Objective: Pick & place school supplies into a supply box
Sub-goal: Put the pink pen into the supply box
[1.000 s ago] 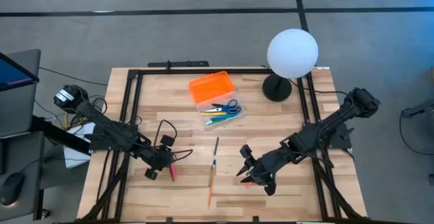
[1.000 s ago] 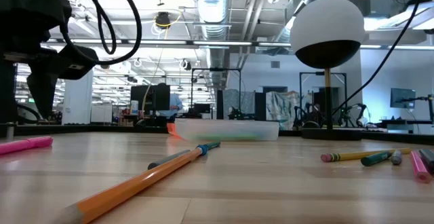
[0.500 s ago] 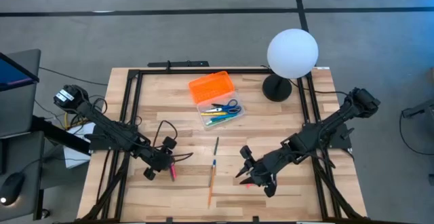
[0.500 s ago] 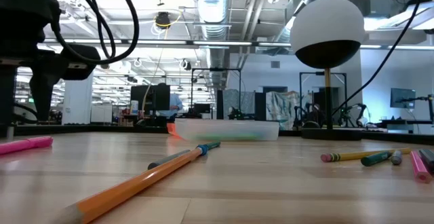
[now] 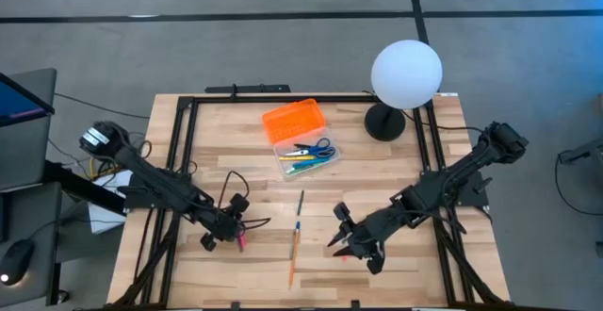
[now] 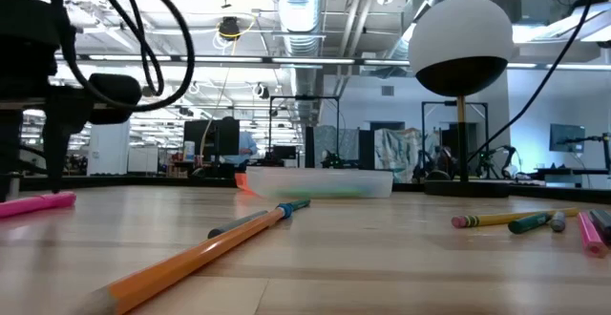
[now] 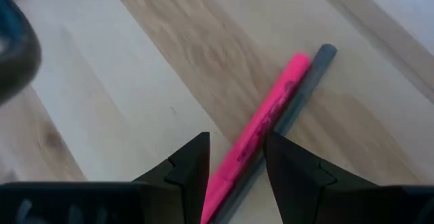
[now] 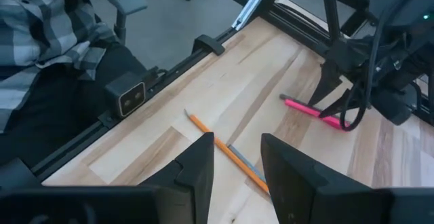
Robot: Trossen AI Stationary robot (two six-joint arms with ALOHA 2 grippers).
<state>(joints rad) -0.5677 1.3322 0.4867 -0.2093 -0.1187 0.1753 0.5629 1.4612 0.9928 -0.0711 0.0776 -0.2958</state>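
Observation:
A pink marker [image 7: 266, 125] lies flat on the wood table beside a grey pen [image 7: 308, 81], near the table's left side. My left gripper [image 7: 236, 166] points steeply down over it, open, one finger on each side of the marker's near end without touching it; in the high view this gripper [image 5: 229, 233] sits right at the marker [image 5: 240, 240]. The supply box [image 5: 309, 155] lies open at the table's far middle with scissors and pens inside, its orange lid [image 5: 293, 120] behind it. My right gripper [image 5: 350, 245] hovers open above the near right.
An orange pencil [image 5: 293, 259] and a dark pen [image 5: 301, 202] lie in the table's middle. A yellow pencil [image 6: 496, 219] and more markers [image 6: 590, 231] lie toward the right. A white globe lamp [image 5: 406, 73] stands at the far right. A person in plaid [image 8: 41, 27] sits beyond the table's edge.
My left gripper has sunk toward the pink marker and rolled about its own pointing line, staying open. The marker has not moved.

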